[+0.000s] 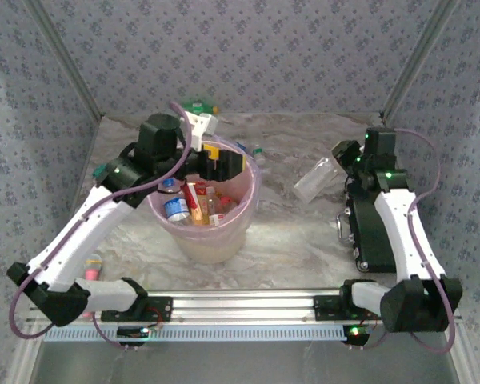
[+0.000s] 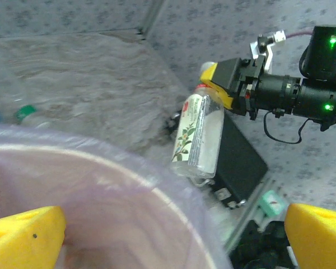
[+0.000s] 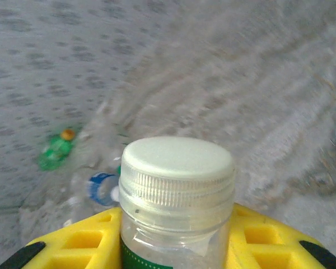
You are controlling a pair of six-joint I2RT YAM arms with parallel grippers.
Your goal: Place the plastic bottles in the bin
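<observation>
Plastic bottles [image 1: 196, 204] already lie inside the bin [image 1: 200, 240], which stands on the tabletop [image 1: 288, 248] between my two arms. My left claw [image 1: 222, 164] hangs over the bin's rim, its yellow fingers [image 2: 22, 232] spread wide with nothing between them. My right claw [image 2: 217, 84] pinches a clear bottle [image 1: 316, 180] by the neck, just under its white cap [image 3: 176, 162]. That bottle is tilted, right of the bin and apart from it. A green bottle [image 3: 55, 152] and a blue-labelled bottle [image 3: 103, 188] lie near the back wall.

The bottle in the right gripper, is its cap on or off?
On. A white cap tops the bottle clamped between the right gripper's yellow fingers.
</observation>
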